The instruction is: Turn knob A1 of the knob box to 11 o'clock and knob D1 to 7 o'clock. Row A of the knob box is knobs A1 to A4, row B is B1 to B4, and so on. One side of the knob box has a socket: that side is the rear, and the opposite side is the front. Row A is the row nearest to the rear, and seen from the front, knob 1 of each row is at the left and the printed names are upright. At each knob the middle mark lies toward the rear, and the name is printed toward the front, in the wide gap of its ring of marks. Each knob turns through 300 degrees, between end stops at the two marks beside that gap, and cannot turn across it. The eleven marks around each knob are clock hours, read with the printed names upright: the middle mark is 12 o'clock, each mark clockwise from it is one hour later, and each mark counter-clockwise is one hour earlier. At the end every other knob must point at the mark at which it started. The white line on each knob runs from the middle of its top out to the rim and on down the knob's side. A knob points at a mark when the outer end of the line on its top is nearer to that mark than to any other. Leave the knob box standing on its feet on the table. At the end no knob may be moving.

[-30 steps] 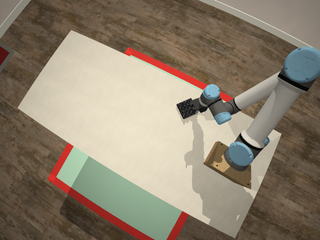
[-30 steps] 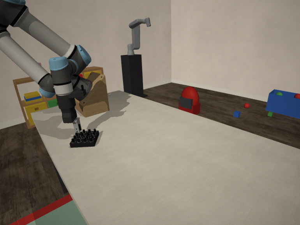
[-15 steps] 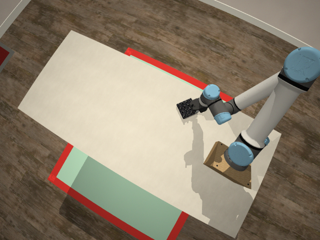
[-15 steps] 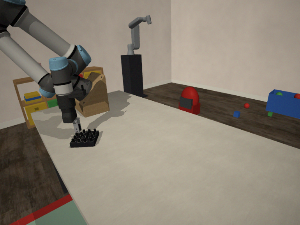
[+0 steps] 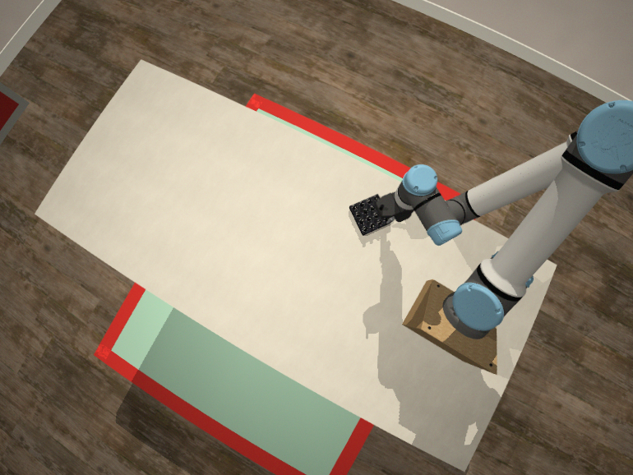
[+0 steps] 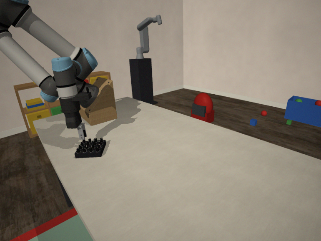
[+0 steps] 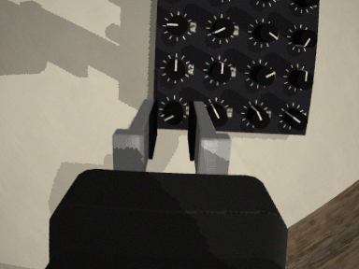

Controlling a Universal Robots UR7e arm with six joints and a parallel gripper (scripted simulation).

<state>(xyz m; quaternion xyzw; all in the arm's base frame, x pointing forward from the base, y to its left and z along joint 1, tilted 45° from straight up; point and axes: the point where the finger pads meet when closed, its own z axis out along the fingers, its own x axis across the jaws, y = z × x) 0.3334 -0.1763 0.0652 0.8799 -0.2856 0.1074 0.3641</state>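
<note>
The black knob box point(image 7: 234, 49) stands on the table near one long edge; it also shows in the top view point(image 5: 369, 214) and the exterior view point(image 6: 90, 149). In the wrist view the names are printed to the right of the knobs, so the left column is row A. Knob A1 point(image 7: 174, 112) is at the bottom left, and its white line points left and a little down. Knob D1 point(image 7: 294, 118) is at the bottom right. My gripper point(image 7: 173, 119) point(image 6: 82, 134) points straight down at the box. Its fingers are open on either side of knob A1, with small gaps.
The arm's wooden base block point(image 5: 450, 327) stands on the table behind the box. The table edge and wood floor point(image 7: 324, 248) lie close beside the box. A grey arm on a black pedestal point(image 6: 141, 77) stands beyond the table's far end.
</note>
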